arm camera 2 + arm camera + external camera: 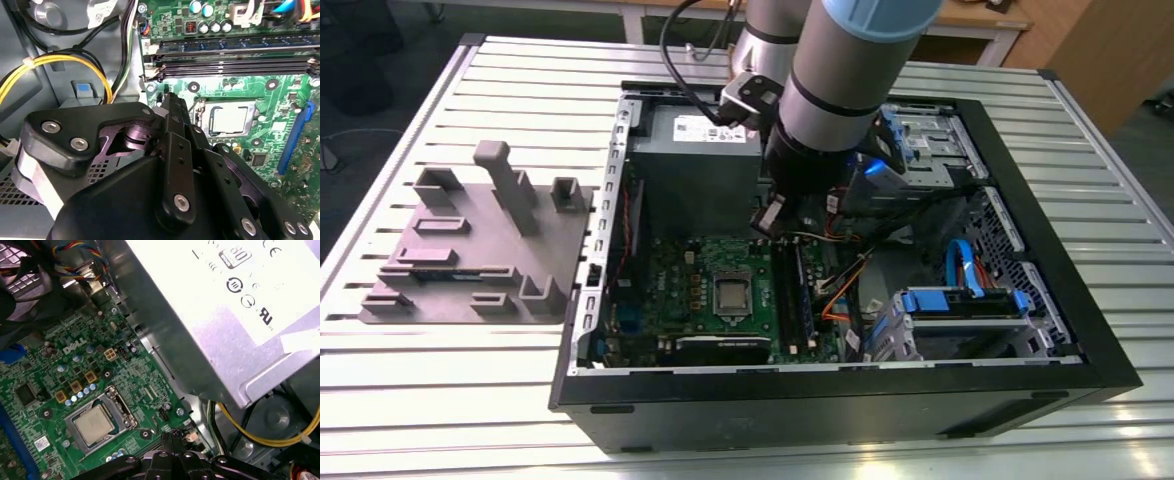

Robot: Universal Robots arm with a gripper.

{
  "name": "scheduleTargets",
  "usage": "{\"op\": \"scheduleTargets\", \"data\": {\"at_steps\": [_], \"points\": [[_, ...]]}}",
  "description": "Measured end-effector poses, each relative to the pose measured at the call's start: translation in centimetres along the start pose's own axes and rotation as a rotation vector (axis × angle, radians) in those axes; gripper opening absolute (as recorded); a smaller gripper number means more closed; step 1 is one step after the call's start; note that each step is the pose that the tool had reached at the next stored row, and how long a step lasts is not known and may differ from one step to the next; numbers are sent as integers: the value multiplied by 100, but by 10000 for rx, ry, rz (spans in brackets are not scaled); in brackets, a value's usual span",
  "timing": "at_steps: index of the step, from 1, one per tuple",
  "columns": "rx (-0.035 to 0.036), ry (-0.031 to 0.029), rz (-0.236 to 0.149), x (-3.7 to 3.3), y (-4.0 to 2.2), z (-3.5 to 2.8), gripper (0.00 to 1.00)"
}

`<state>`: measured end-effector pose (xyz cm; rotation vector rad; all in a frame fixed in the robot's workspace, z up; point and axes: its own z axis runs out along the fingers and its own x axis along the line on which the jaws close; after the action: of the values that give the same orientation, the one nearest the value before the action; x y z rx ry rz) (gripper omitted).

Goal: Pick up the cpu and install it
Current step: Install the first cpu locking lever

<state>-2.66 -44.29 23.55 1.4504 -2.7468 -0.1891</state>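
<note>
Pressed together and pinching nothing, the pincer (769,225) is hanging inside the open computer case (854,385), over the edge of the motherboard (670,290) that lies nearest the grey power supply (694,170). Both wrist views are showing the closed fingertips with no gap and no chip between them.

The cpu (731,291) is not riding in the grip. It is lying flat in its socket near the middle of the motherboard, silver top facing up. In the second wrist view the pincer (170,100) is pointing at bare motherboard just beside that socket, apart from the cpu (230,120). The black memory slots (230,62) are running across the motherboard just past the socket.

In the first wrist view the cpu (95,425) is sitting square inside the socket's metal frame. I cannot tell whether the frame's lever is locked down.

Judging by this, the placing part of the install is looking finished, and the work is sitting at the securing or checking stage.

Any move made from here is calling for a steady, vertical path. The fingertips are working close to the socket, and the yellow cables (55,62) are looping just off the motherboard's edge. Any pressure should be going onto the frame rather than the chip's top.
</note>
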Motion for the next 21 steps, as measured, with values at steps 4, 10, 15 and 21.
{"op": "scheduleTargets", "data": {"at_steps": [4,10,15,21], "points": [[-14,-11,-45,16,27,13,10],[-25,26,-373,52,31,13,10],[-28,36,-458,124,12,9,10],[12,40,-737,185,-3,5,10]]}}
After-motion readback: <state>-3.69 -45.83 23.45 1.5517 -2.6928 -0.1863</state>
